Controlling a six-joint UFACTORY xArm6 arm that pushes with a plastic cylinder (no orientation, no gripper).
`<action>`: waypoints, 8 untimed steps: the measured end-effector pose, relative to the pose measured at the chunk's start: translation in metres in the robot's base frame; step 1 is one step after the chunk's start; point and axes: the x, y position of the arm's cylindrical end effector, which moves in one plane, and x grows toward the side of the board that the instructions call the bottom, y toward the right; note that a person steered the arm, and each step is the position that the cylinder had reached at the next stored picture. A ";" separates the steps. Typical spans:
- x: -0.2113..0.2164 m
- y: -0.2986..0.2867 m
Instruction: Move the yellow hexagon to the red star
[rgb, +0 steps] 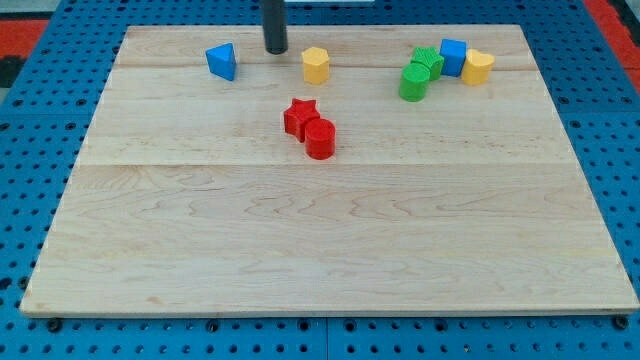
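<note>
The yellow hexagon (316, 65) sits near the view's top, a little left of centre. The red star (299, 116) lies below it, touching a red cylinder (320, 138) at its lower right. My tip (275, 50) stands to the upper left of the yellow hexagon, a short gap away, between it and a blue triangle (222, 61).
At the view's top right is a cluster: a green cylinder (413, 83), a green star (428, 62), a blue cube (453, 56) and a yellow heart (477, 67). The wooden board (330, 250) ends at a blue pegboard surround.
</note>
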 end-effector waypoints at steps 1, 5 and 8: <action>0.020 0.036; 0.074 0.113; 0.097 0.077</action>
